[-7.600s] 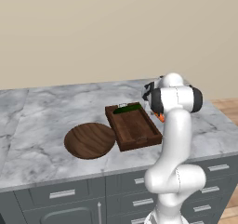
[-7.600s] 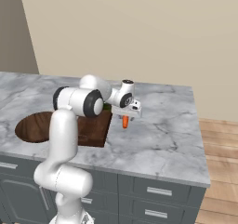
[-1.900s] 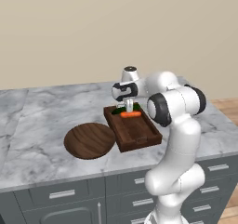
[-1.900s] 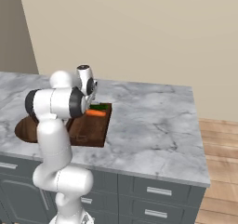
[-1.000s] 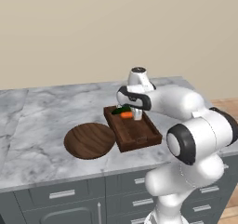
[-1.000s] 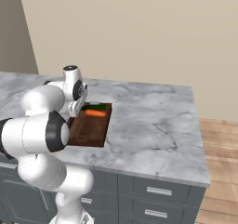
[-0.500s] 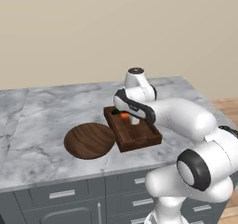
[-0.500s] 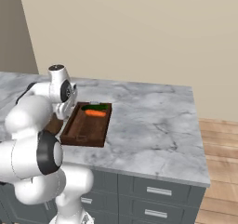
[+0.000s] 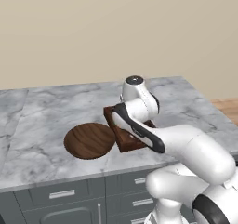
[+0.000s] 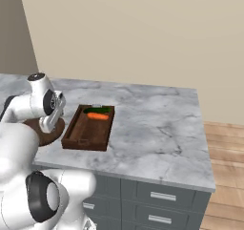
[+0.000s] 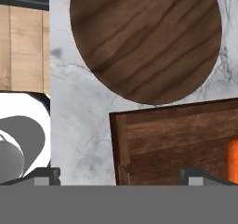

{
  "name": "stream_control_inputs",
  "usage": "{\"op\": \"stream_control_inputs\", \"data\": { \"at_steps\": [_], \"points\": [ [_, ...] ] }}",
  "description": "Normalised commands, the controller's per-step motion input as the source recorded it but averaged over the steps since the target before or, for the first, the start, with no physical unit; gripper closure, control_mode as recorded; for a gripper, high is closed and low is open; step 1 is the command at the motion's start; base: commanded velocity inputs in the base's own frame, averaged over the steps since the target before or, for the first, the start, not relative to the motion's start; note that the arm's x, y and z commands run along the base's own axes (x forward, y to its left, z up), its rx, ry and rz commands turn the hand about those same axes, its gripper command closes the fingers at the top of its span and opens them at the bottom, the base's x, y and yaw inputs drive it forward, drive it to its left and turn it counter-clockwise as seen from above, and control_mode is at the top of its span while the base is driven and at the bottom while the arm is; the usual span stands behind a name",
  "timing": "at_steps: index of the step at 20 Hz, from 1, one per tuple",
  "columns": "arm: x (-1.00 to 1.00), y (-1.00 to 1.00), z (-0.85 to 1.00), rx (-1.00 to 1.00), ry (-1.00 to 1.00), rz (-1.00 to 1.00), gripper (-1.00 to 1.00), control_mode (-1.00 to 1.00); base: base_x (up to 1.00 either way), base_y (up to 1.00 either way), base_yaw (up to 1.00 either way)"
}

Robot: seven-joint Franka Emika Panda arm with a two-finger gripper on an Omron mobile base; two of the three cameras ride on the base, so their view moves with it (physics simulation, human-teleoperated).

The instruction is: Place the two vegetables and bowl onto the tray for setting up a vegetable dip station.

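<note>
A: What am I seeing around the pincer (image 11: 118, 174)?

B: Grey marble counter (image 10: 157, 129) lying beneath it, beige wall beyond. I am counting one bowl (image 11: 144, 37) ahead of the fully spread, empty fingers, one tray (image 10: 89, 127) under them, holding one carrot (image 10: 97, 116) and one green vegetable (image 10: 95, 110).

Arm hides most of tray (image 9: 122, 141); bowl (image 11: 144, 37) cropped.

A grey marbled table (image 10: 157, 129) tops grey drawers (image 10: 157, 195) with silver handles. A plain beige wall (image 10: 143, 33) stands behind, and a wooden floor (image 10: 226, 152) lies alongside.
</note>
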Motion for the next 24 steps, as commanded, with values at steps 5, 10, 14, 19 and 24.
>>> {"op": "stream_control_inputs", "data": {
  "at_steps": [5,10,14,19,24],
  "points": [
    [-0.63,0.49,0.00,-0.04,-0.03,0.00,-1.00,-1.00,0.00,0.00,0.00],
    [-0.45,0.47,0.05,-0.04,-0.09,0.00,-1.00,-1.00,0.00,0.00,0.00],
    [-0.22,0.50,0.02,-0.04,-0.10,0.00,-1.00,-1.00,0.00,0.00,0.00],
    [-0.07,0.55,0.00,-0.05,-0.07,0.00,-1.00,-1.00,0.00,0.00,0.00],
    [-0.05,0.44,-0.02,-0.04,-0.03,0.00,-1.00,-1.00,0.00,0.00,0.00]
  ]
}}
